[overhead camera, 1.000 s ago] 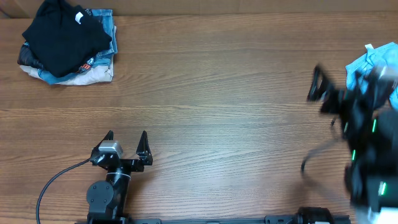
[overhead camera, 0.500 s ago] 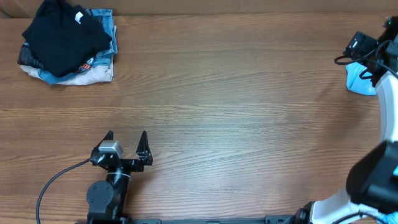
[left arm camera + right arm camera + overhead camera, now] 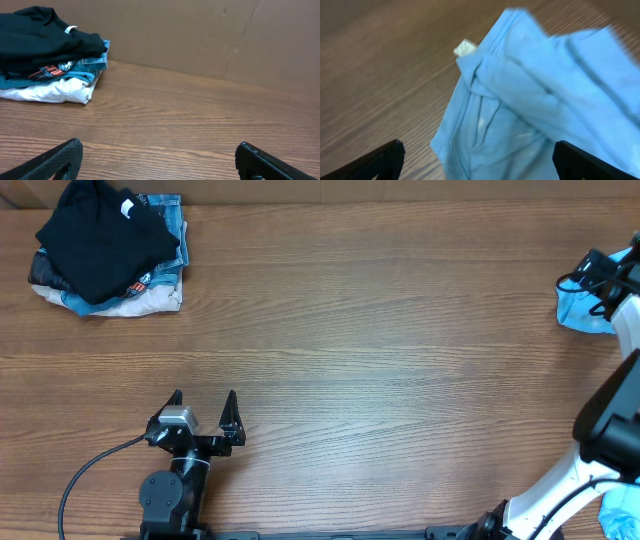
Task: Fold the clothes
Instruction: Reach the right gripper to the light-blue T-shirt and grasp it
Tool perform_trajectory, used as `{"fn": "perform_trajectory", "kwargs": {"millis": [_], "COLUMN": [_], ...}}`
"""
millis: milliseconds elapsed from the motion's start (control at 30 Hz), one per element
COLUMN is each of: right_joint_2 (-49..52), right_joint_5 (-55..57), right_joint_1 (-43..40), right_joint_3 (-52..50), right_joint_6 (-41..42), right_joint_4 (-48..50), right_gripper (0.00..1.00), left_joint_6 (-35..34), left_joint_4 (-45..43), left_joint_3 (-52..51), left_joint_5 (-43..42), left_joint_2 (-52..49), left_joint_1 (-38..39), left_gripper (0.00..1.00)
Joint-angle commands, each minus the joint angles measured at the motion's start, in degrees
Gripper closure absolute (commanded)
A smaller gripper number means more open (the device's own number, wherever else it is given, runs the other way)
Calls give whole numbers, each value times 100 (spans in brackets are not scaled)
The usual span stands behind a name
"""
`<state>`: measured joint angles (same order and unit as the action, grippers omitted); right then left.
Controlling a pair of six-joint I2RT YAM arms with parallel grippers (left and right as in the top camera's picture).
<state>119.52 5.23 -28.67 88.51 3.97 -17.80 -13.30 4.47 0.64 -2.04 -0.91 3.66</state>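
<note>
The clothes, a crumpled light sky-blue T-shirt (image 3: 578,312), lie at the table's far right edge, partly cut off by the overhead frame. In the right wrist view the shirt (image 3: 540,100) fills most of the picture, with a small white tag (image 3: 465,48) at its upper left fold. My right gripper (image 3: 477,160) hovers close over it, open, its fingers spread to either side of the cloth and holding nothing. In the overhead view this gripper (image 3: 597,280) sits just above the shirt. My left gripper (image 3: 204,395) rests open near the front left, far from the shirt, above bare wood (image 3: 157,150).
A pile of folded clothes (image 3: 105,250) with a black garment (image 3: 45,35) on top sits at the far left corner. A brown cardboard wall (image 3: 200,35) runs along the table's back. The left arm's cable (image 3: 90,465) trails to the front left.
My right arm has swung from the near right side out to the far right edge, coming down over the blue shirt. The left arm has not moved.
</note>
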Motion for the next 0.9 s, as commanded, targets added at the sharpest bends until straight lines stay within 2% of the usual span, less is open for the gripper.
{"fn": "perform_trajectory", "kwargs": {"millis": [0,367,433,567,633,667,767,800,867], "right_joint_2": [282,881,951,1064,1117,1139,1185,1187,1187], "right_joint_5": [-190,-262,-284,-310,-393,-428,-461,-503,-730], "right_joint_1": [4,9,9,22,33,42,72,87,138], "right_joint_3": [146,146,146,146,146,146,146,146,146], "right_joint_6": [-122,-122,-122,-122,-120,-120,-118,-120,-118], "right_joint_4": [173,199,188,151,118,94,-33,-57,-105], "right_gripper": [7,9,13,31,35,40,77,86,94], "left_joint_6": [109,109,111,111,111,111,111,111,109], "left_joint_4": [-11,-13,-13,-11,-11,-11,-11,-11,-13], "left_joint_3": [-37,-37,-37,-37,-37,-37,-37,-37,-37], "left_joint_5": [59,59,59,59,59,59,59,59,59], "left_joint_2": [55,55,55,55,55,55,55,55,55], "left_joint_1": [-35,-35,-35,-35,-35,-35,-35,-35,-35], "left_gripper": [0,0,0,0,0,0,0,0,0]}}
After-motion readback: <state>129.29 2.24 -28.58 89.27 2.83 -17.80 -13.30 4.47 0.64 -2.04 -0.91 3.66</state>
